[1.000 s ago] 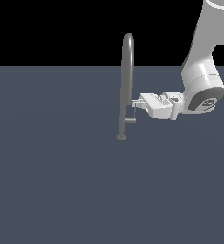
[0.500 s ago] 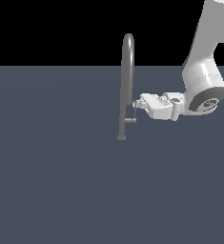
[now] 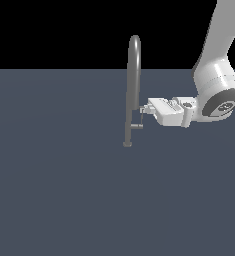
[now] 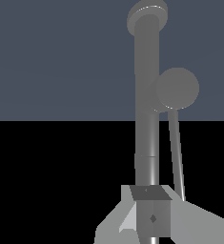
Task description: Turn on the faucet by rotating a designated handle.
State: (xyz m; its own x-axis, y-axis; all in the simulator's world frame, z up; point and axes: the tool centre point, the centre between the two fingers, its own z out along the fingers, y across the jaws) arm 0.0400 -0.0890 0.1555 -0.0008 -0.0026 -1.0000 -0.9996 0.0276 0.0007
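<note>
- Faucet (image 3: pixel 133 90), tall slim grey metal tube, stands upright; thin grey lever handle (image 3: pixel 140 118) unturned
- White gripper (image 3: pixel 142 110) beside handle, grip state unclear; next, push lever round

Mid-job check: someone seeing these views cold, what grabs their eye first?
First the tall faucet, a slim grey arched tube standing alone on the dark floor. Next the white arm from the exterior view's right, its claw level with the lower stem, right by the thin handle. Whether they touch isn't clear.
</note>
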